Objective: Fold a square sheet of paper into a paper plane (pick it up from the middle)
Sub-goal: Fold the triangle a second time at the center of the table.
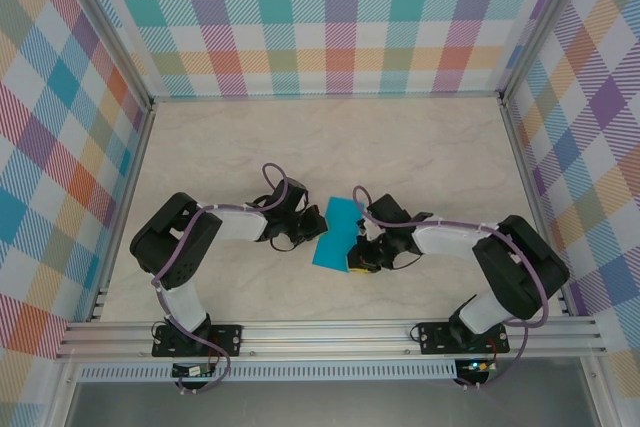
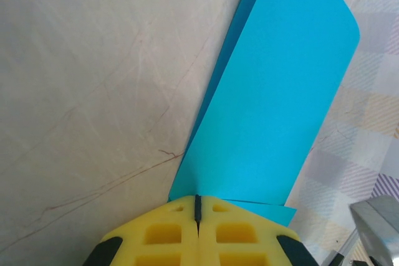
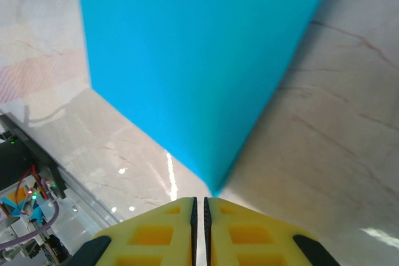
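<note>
1 square sheet of paper (image 1: 335, 230) sits clamped in left pincer (image 2: 197, 200), its corner at right pincer (image 3: 199, 201), grip unclear.

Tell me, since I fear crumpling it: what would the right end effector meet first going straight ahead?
The square sheet of paper: its corner lies just ahead of the right end effector, seemingly touching the tips.

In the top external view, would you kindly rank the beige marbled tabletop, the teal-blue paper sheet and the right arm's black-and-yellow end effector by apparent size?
1. Beige marbled tabletop, largest.
2 and 3. Teal-blue paper sheet and right arm's black-and-yellow end effector look alike; its dark body merges into the wrist, so unranked.
</note>
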Robot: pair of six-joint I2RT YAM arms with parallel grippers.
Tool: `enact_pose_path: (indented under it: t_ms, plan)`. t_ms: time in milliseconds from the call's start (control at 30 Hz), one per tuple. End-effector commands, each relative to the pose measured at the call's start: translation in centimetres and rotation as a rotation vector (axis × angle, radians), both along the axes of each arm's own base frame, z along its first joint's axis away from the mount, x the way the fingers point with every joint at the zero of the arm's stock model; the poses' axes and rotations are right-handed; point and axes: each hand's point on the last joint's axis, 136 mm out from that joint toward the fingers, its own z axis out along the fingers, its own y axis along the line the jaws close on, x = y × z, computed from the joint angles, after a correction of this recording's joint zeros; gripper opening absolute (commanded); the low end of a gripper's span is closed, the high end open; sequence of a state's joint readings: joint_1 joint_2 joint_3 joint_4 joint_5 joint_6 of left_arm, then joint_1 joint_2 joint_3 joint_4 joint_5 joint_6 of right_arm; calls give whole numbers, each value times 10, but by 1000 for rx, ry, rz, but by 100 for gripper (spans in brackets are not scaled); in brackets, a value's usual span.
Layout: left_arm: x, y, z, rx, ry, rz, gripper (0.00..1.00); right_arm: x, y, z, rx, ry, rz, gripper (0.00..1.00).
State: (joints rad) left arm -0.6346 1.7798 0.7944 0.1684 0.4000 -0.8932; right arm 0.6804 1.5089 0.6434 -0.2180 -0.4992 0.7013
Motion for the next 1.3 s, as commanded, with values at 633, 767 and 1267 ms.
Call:
enact_pose_path:
  t_ms: [633,767,1267]
  plan:
    - [-19,28,-45,165,100,37,0,-23,-5,-33,-36,100,46,14]
    - [-19,29,-46,166,103,38,0,-32,-9,-33,-29,116,54,14]
    - [-16,13,-13,66,66,70,0,27,-35,15,-91,-71,-210,38]
